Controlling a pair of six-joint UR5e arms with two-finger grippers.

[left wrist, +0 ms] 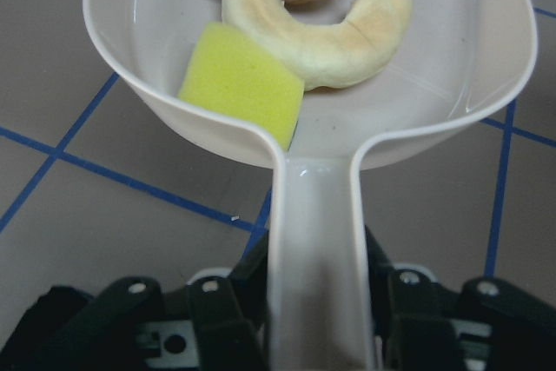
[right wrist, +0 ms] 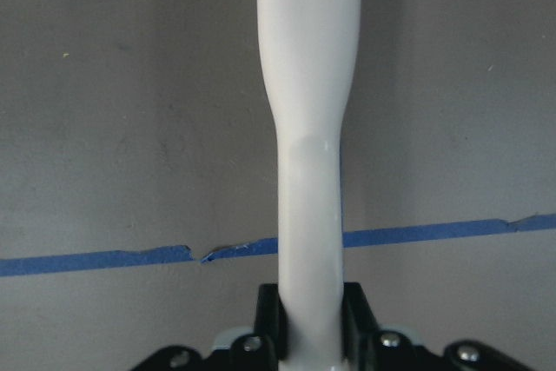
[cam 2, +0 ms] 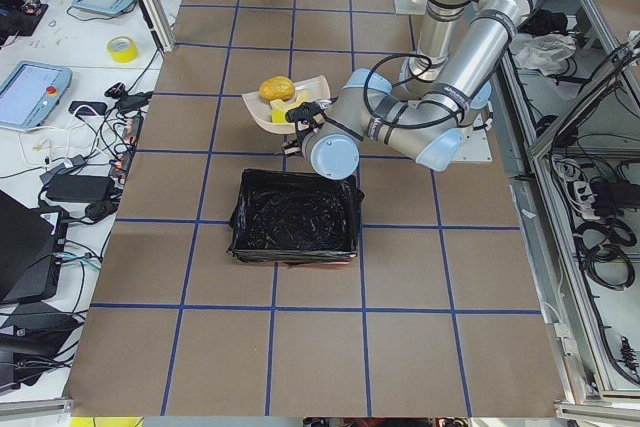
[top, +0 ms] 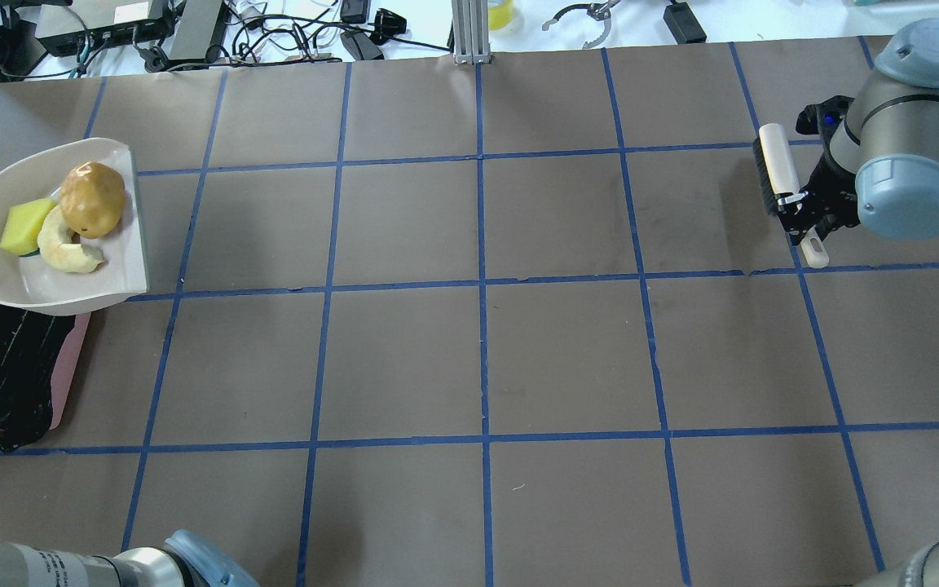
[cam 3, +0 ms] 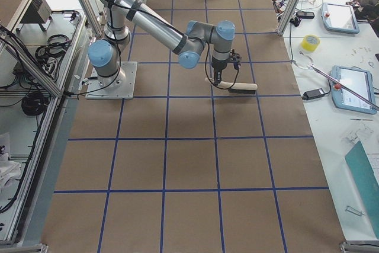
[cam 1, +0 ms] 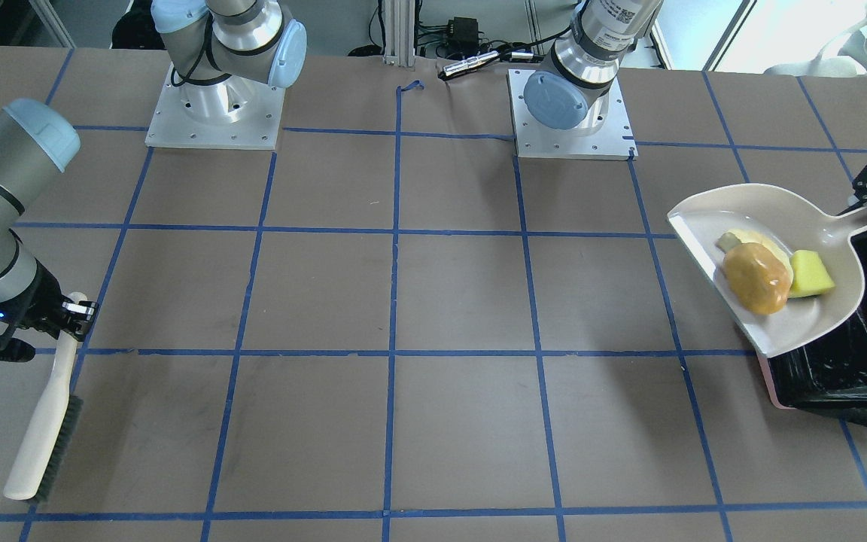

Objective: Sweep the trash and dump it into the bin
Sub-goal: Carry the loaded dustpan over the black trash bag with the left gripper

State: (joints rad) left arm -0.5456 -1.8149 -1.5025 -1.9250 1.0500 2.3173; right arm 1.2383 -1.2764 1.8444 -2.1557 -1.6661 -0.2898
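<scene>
While the left gripper (left wrist: 317, 301) is clamped on the flat handle of the beige dustpan (cam 1: 787, 211), one finger on each side of it, all three scraps of trash lie in the pan. In the overhead view the dustpan is at about 9 o'clock on the table (cam 1: 463, 301). Its handle points off toward 9 o'clock and its open lip faces 3 o'clock. In that view the glossy orange-brown lump (top: 92, 198) lies toward 12 o'clock in the pan. The yellow wedge (top: 25, 227) is at 8 o'clock from the lump, near the handle. The pale cream peel (top: 66, 249) curls at 6 o'clock from the lump and touches it. The wrist view shows the wedge touching the peel as well.

The bin (top: 66, 367), pink and lined with a crinkled black bag, stands at 6 o'clock from the dustpan in the overhead view. The pan's near edge overlaps the bin's far corner. The wrist camera shows only brown table and blue tape lines under the pan.

At about 2 o'clock on the table in the same view, the right gripper (top: 795, 204) grips the cream handle of a brush (top: 775, 167). The brush head points toward 12 o'clock, with its dark bristles facing 9 o'clock. I cannot tell whether the bristles touch the table
</scene>
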